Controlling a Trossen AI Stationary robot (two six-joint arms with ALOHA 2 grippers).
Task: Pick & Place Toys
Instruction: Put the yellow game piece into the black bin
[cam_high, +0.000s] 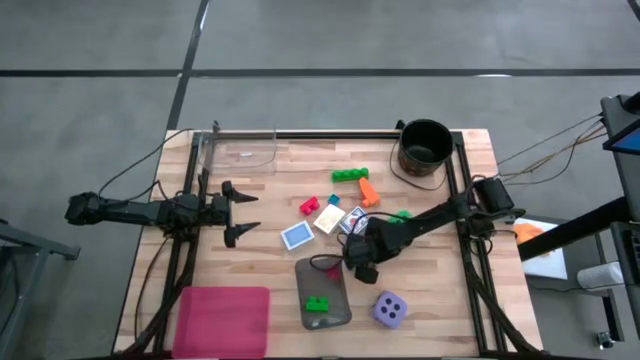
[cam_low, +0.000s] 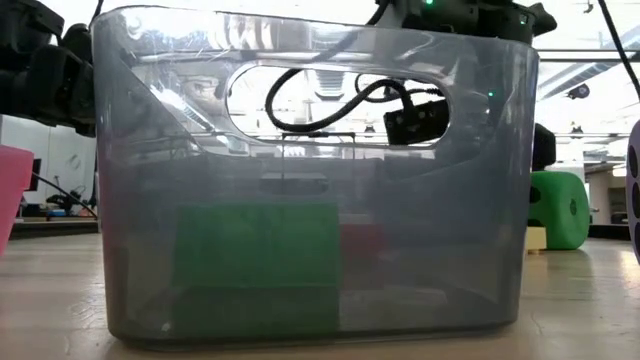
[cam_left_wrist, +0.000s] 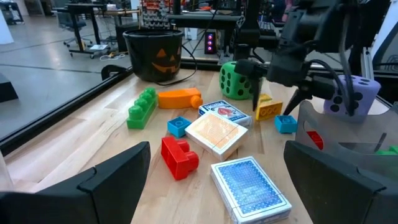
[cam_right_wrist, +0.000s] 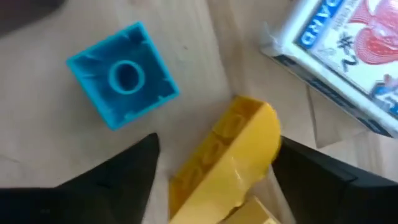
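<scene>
A smooth yellow block (cam_right_wrist: 227, 158) with a rounded end is framed between the spread fingers of the right gripper (cam_right_wrist: 214, 171), not clamped, on the wooden table (cam_high: 270, 190). Just beside it lie a square blue block (cam_right_wrist: 122, 74) and a glossy card box (cam_right_wrist: 348, 59). The left gripper (cam_high: 243, 212) is held open at the left.

Desk: pale wooden desk (cam_high: 250, 230) with dark rails.
Beside right hand (cam_high: 358, 262): yellow block (cam_right_wrist: 227, 158), blue block (cam_right_wrist: 122, 73), card boxes (cam_left_wrist: 224, 124).
Past it: green block (cam_high: 350, 175), orange block (cam_high: 369, 191), red block (cam_high: 309, 206), green die (cam_left_wrist: 236, 79), black bucket (cam_high: 425, 146).
Nearer: grey tray (cam_high: 323, 293), purple die (cam_high: 389, 310), pink bin (cam_high: 223, 322).
</scene>
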